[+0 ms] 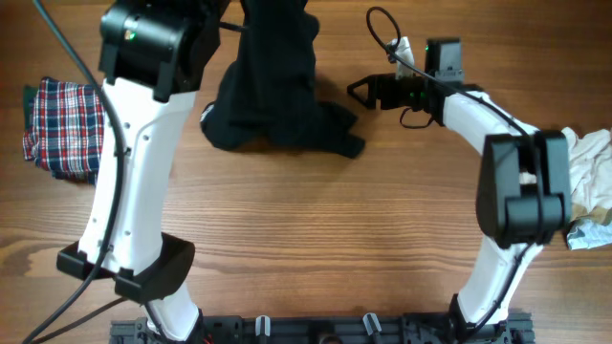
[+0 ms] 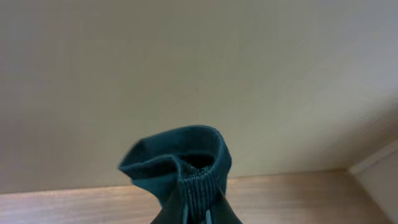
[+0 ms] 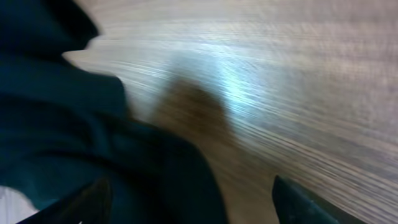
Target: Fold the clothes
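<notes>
A dark teal-black garment lies bunched at the table's far middle, with its upper part lifted. My left gripper is shut on the garment's ribbed edge and holds it up above the table; only the jaw tips show at the bottom of the left wrist view. My right gripper is open and empty, low over the table just right of the garment's right corner. In the right wrist view its fingers straddle the edge of the dark cloth.
A folded red-and-blue plaid cloth lies at the left edge. A crumpled white and pale cloth pile lies at the right edge. The wooden table spreads in front of the garment.
</notes>
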